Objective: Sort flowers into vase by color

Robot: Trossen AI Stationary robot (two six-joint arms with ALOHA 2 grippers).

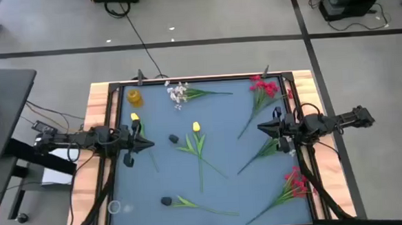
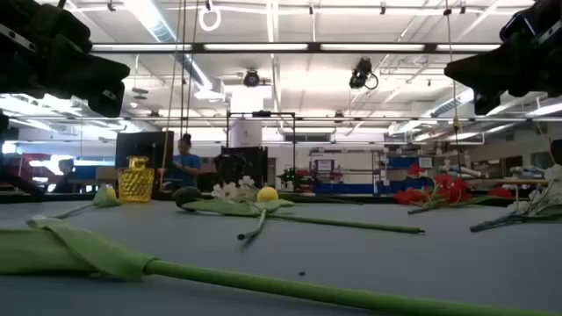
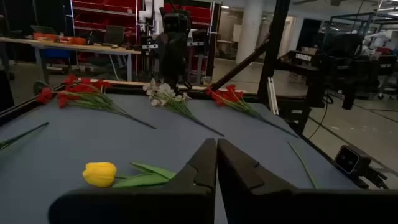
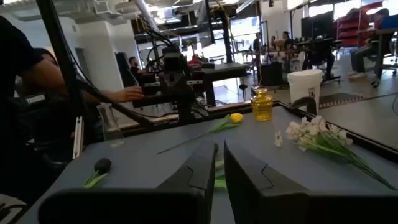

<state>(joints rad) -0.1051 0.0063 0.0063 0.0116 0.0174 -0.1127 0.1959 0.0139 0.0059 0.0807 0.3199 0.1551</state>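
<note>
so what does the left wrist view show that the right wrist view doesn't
Only the left wrist view shows the red flowers, two more red-flower stems toward the far corner, and the left gripper, fingers shut. Only the right wrist view shows the yellow glass vase, the clear vase, a dark-headed stem, a person's arm, and the right gripper, slightly open. Both show the white flower spray and a yellow tulip.

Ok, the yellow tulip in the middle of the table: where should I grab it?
Take the yellow tulip on the bare stem just below its leaves, coming straight down. It lies flat, stem running toward the near edge. The left gripper is nearest.
</note>
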